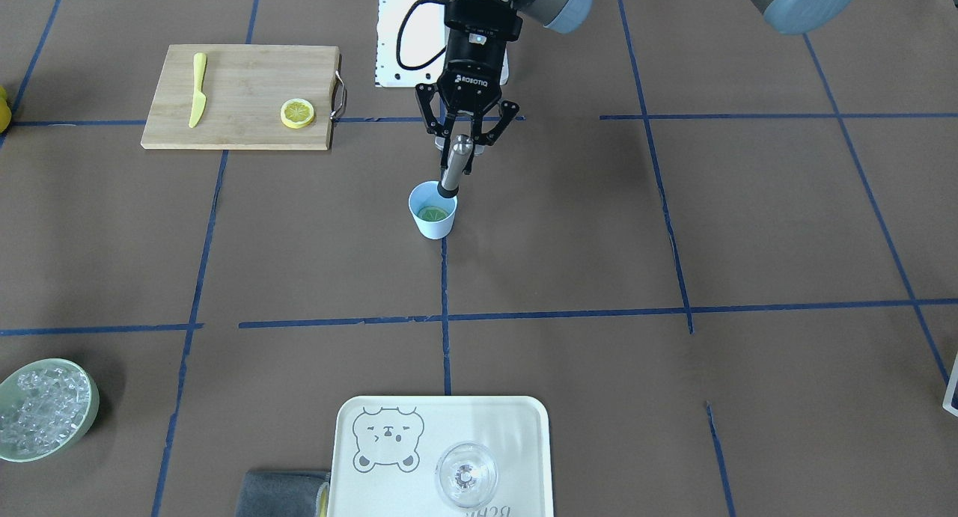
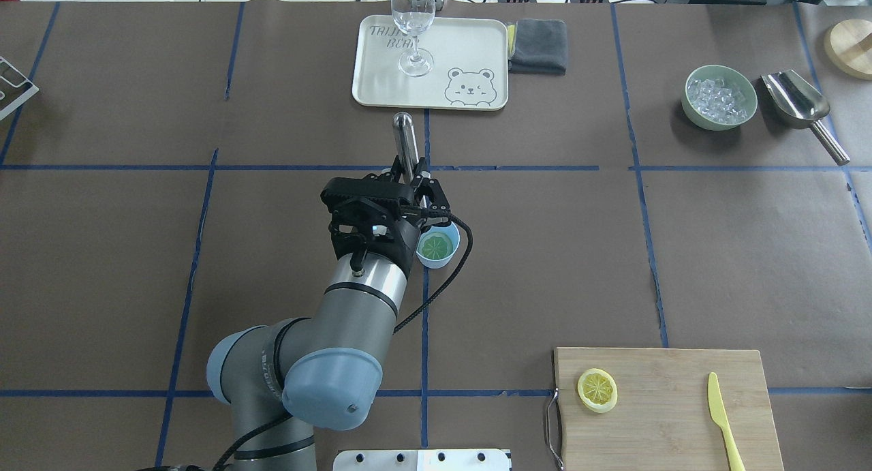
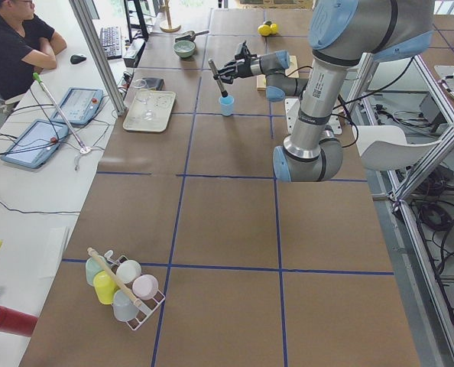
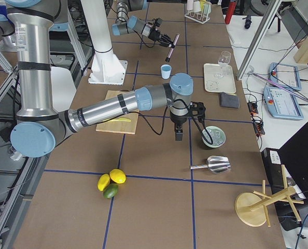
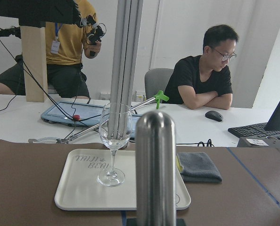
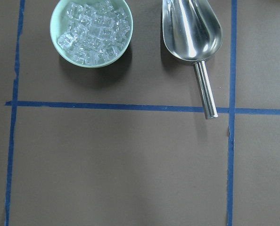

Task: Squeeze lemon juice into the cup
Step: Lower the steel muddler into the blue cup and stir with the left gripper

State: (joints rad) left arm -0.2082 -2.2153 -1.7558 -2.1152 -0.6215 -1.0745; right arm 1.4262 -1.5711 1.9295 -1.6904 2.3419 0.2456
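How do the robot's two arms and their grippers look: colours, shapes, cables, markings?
Both arms are silver tubes with pale blue-grey round caps on the joints: the left arm and the right arm. The left gripper is black, with two linked fingers and white ROBOTIQ lettering; a black cable loops to it. The right gripper looks dark; its details are too small to tell.

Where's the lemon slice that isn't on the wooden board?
Overhead view: the lemon slice lies inside the pale-blue cup near the table's middle, beside the left hand gripping a metal stick.
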